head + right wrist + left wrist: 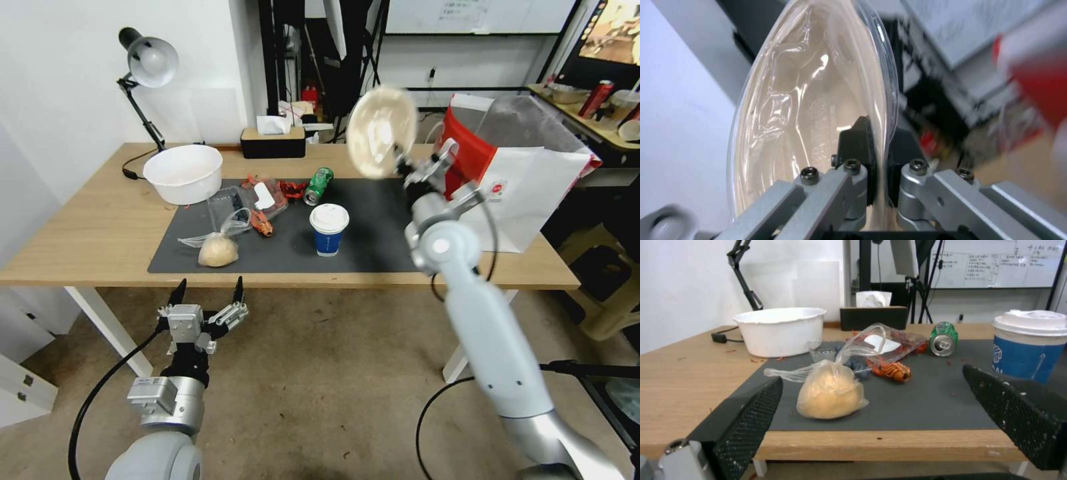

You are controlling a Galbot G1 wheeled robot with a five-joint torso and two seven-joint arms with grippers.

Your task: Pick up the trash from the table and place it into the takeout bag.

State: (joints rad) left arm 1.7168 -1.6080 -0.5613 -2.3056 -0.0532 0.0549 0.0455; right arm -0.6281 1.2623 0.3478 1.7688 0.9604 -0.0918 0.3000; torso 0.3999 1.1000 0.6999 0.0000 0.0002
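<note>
My right gripper (399,162) is shut on the rim of a clear, beige-looking plastic lid (381,131), held tilted on edge above the table (87,233), just left of the white and red takeout bag (527,180). In the right wrist view the fingers (858,146) pinch the lid (809,100). On the dark mat (380,247) lie a bagged tan bun (218,251), a white-lidded blue cup (329,229), a green can (319,185) and clear plastic litter (257,203). My left gripper (207,293) hangs open just in front of the table's front edge, facing the bun (831,393).
A large white bowl (183,173) stands at the mat's back left, with a desk lamp (148,63) and a black tissue box (273,140) behind. A side table with cans (600,100) is at the far right. Floor lies open in front.
</note>
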